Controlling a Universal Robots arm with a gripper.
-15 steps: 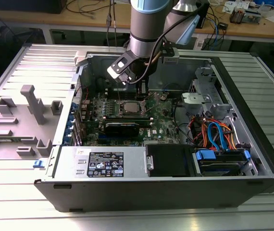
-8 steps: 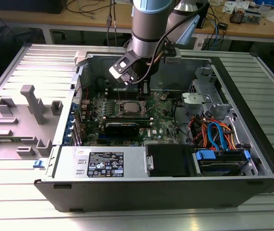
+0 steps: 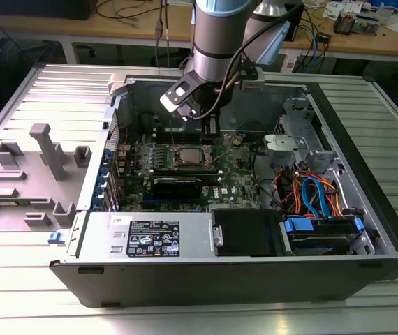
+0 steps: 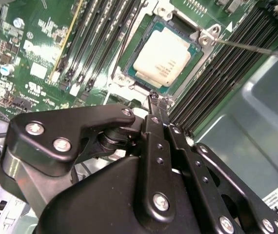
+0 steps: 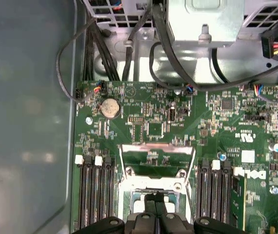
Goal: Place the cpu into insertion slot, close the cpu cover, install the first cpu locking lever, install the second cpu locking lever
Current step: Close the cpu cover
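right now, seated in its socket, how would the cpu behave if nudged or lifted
The cpu looks flat with a metal top, so probably stiff, not apt to roll. Its smooth top may be slippery. Seated within the insertion slot, sideways nudges likely won't shift it.

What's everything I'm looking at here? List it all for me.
computer case: one, black, open, on the metal table
motherboard: one, green, inside case
cpu: one, silver, in the insertion slot
cpu cover: one, silvery, swung open beside slot
memory slots: several, black, flanking the slot
coin battery: one, silver, on motherboard
cables: several, orange and blue, exterior view's right
fixtures: several, grey, exterior view's left
robot arm: one, grey, above case
gripper: one, black, shut, near the slot's edge
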